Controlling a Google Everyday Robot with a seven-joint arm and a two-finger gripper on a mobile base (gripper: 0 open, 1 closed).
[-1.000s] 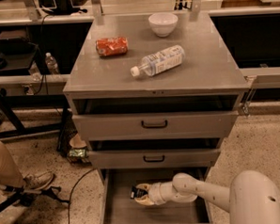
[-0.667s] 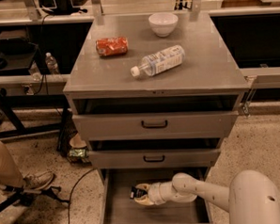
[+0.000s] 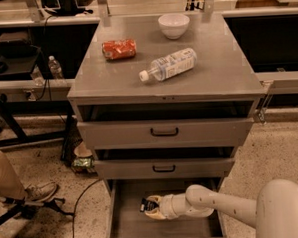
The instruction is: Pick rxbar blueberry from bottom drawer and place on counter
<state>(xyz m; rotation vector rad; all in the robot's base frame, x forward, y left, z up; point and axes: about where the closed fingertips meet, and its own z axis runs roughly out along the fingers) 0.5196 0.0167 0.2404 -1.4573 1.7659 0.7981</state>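
Observation:
The bottom drawer [image 3: 125,217] is pulled open at the foot of the cabinet. My gripper [image 3: 150,207] reaches into it from the right, low over the drawer floor near the back. Its cream fingers [image 3: 155,215] are shut on the rxbar blueberry [image 3: 146,206], a small dark wrapper with white print that sticks out to the left between them. The grey counter [image 3: 211,72] is the cabinet's top, well above the gripper.
On the counter lie a red soda can [image 3: 119,48], a plastic bottle [image 3: 168,65] on its side and a white bowl [image 3: 173,25]. Two drawers with black handles [image 3: 164,132] overhang the bottom drawer. A person's leg and shoe [image 3: 36,192] are at the left.

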